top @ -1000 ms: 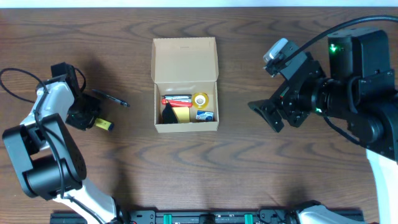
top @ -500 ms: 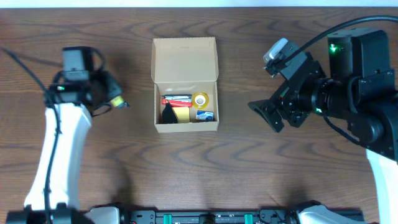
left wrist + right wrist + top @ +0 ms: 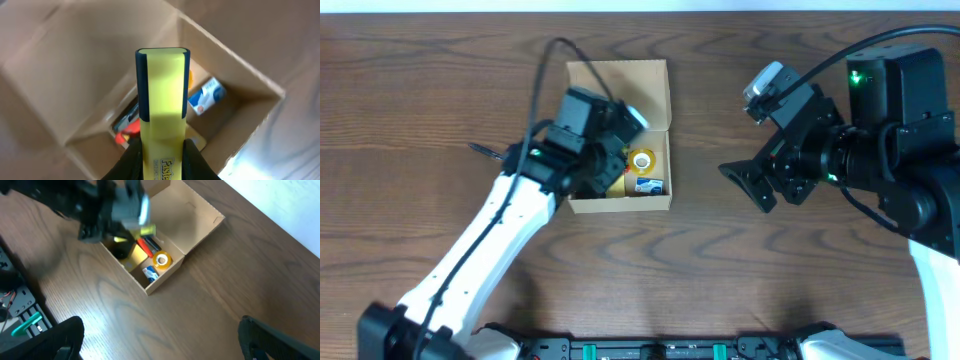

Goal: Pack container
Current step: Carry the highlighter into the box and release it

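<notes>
The container, a tan cardboard box point(image 3: 669, 150) with its flap lid point(image 3: 640, 85) open, stands at mid-table. It also shows in the left wrist view point(image 3: 240, 115) and the right wrist view point(image 3: 190, 215). My left gripper point(image 3: 603, 165) hovers over the box's open left half. It is shut on a yellow highlighter point(image 3: 162, 100) with a dark cap, which points down into the box. My right gripper point(image 3: 750, 185) is open and empty above the table to the right of the box. Only its two fingertips show at the bottom of its wrist view point(image 3: 165, 340).
Inside the box lie a yellow tape roll point(image 3: 642, 159), a blue-and-white item point(image 3: 650, 185) and a red item point(image 3: 127, 135). A black pen point(image 3: 485, 152) lies on the wood table left of the box. A black rail runs along the front edge point(image 3: 640, 350).
My left arm has swung from the table's left side to above the box, carrying the highlighter. The right arm has not moved.
</notes>
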You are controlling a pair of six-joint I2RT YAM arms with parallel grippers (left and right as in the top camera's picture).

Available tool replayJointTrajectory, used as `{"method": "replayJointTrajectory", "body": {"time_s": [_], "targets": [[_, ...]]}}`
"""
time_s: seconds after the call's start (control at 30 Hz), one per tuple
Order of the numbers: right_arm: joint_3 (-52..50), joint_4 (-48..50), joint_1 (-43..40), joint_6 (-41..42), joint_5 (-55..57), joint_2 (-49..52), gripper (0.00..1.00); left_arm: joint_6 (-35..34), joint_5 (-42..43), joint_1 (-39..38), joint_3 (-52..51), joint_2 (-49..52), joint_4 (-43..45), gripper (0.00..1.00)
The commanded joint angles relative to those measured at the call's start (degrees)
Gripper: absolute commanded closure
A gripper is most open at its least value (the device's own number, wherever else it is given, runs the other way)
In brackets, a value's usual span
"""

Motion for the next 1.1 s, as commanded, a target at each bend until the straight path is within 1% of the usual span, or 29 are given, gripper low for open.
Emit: {"method": "replayJointTrajectory", "body": {"time_s": [0.0,0.13,0.27,0.43,0.53,0.77,0.9,1.07], "targets": [[0.2,-0.1,-0.1,-0.5,-0.8,0.0,0.01,19.3,0.3,-1.4,1.2,3.0,-0.1,0.94],[0.2,-0.1,-0.1,-0.5,-0.8,0.0,0.01,29.9,0.2,-2.0,1.2,6.6,-0.1,0.94],[0.2,-0.1,-0.1,-0.5,-0.8,0.0,0.01,35.1,-0.5,-2.0,1.2,9.9,-0.3,0.94],[0.2,-0.1,-0.1,-0.5,-0.8,0.0,0.01,37.8,-0.7,-2.3,1.2,12.5,-4.3,0.94],[0.2,-0.1,-0.1,-0.5,-0.8,0.0,0.01,38.5,-3.1,-2.2,1.2,13.0,-6.6,0.94],[0.2,-0.1,-0.1,-0.5,-0.8,0.0,0.01,39.1,-4.0,-2.2,1.2,13.1,-6.9,0.94],[0.2,-0.1,-0.1,-0.5,-0.8,0.0,0.01,41.3,-5.6,-2.2,1.2,13.1,-7.4,0.94],[0.2,-0.1,-0.1,-0.5,-0.8,0.0,0.01,42.0,-5.7,-2.2,1.2,13.2,-7.5,0.94]]}}
